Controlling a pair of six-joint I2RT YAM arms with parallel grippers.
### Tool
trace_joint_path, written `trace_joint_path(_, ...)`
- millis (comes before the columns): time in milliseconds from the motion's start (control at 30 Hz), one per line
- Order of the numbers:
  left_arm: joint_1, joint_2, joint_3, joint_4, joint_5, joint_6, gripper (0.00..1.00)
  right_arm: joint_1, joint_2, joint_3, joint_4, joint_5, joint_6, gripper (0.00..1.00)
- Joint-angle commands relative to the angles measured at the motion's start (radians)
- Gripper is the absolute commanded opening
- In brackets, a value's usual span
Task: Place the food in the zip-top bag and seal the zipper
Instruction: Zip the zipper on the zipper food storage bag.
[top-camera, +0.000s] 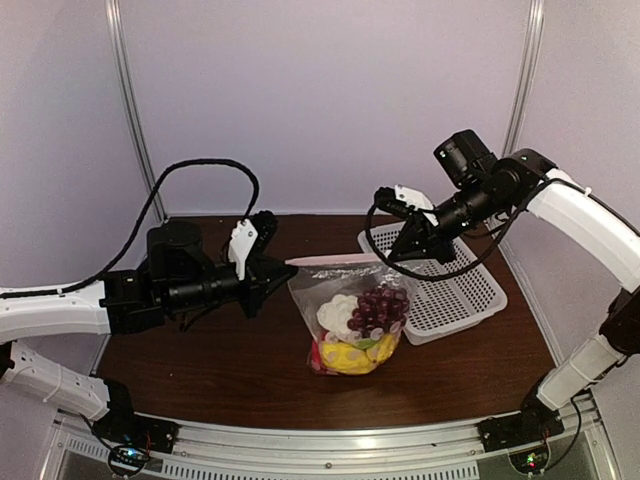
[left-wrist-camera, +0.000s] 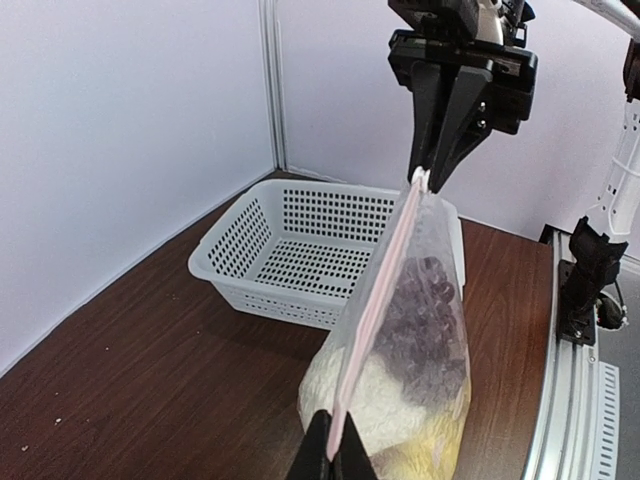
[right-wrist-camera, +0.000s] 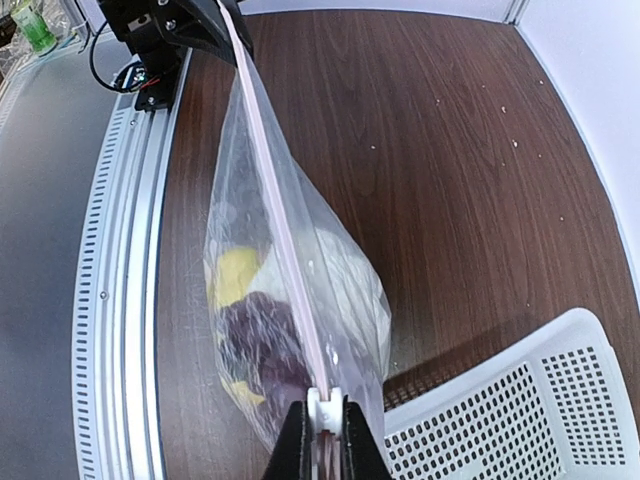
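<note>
Zipper (top-camera: 335, 260) pinched taut, one end each, by left gripper (top-camera: 283, 268) and right gripper (top-camera: 392, 257). Risk: slipping under food (top-camera: 360, 315) weight; unsealed mid-strip gaping, bag (top-camera: 305, 295) spilling.

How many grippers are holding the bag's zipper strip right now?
2. The left gripper pinches one end of the zipper. The right gripper pinches the opposite end, beside the white basket. The strip is stretched straight between them.

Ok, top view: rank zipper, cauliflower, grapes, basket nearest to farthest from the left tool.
1. The zipper, pinched in the left tool.
2. The cauliflower, left inside the bag.
3. The grapes, right inside it.
4. The basket, farthest right, outside.
</note>
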Motion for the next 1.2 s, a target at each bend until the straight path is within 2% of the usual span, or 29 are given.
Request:
trace_joint_path(0, 0.030, -0.021, -0.009, 0.030, -0.060, -0.003, 0.00, -0.092, -0.054, -0.050, -0.148, 0.130, -0.042, 0.00)
trace_joint_path(400, 0.033, -0.014, -0.015, 0.035, -0.056, -0.006, 0.00, -0.180, -0.101, -0.083, -0.182, 0.135, -0.075, 0.00)
trace_joint_path(1167, 0.054, -0.012, -0.035, 0.055, -0.036, -0.011, 0.00, -0.227, -0.114, -0.067, -0.220, 0.155, -0.091, 0.00)
